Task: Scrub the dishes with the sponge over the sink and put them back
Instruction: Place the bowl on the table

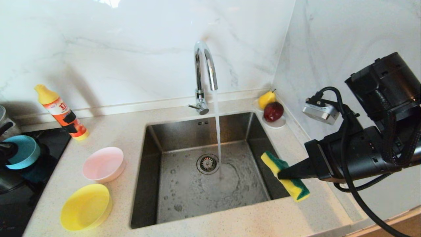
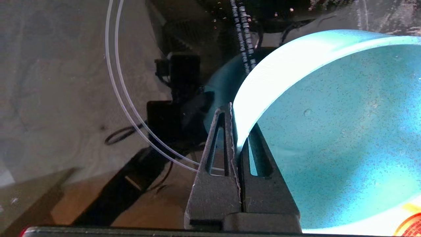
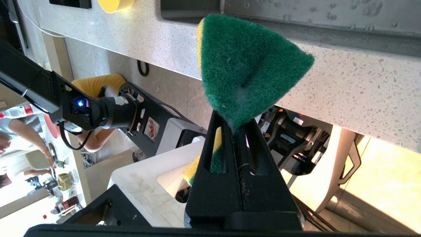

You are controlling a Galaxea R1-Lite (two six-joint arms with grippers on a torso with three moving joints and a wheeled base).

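Note:
My left gripper point(image 2: 237, 130) is shut on the rim of the light blue bowl point(image 2: 335, 131), which hangs at the far left over the black cooktop point(image 1: 49, 144); the same blue bowl point(image 1: 20, 152) shows in the head view. The pink bowl point(image 1: 103, 164) and the yellow bowl point(image 1: 85, 206) stand on the counter left of the sink point(image 1: 184, 194). Water runs from the faucet point(image 1: 204, 70) into the basin. My right gripper point(image 1: 283, 173) is shut on the sponge point(image 1: 285, 176), held at the sink's right edge; its green face point(image 3: 245, 69) is pinched and folded.
An orange dish-soap bottle point(image 1: 62, 113) leans at the back left. A white saucer point(image 1: 275, 123) with a yellow pear and a red apple sits in the back right corner. Marble walls close the back and right. A steel pot edge point(image 1: 4, 120) shows at far left.

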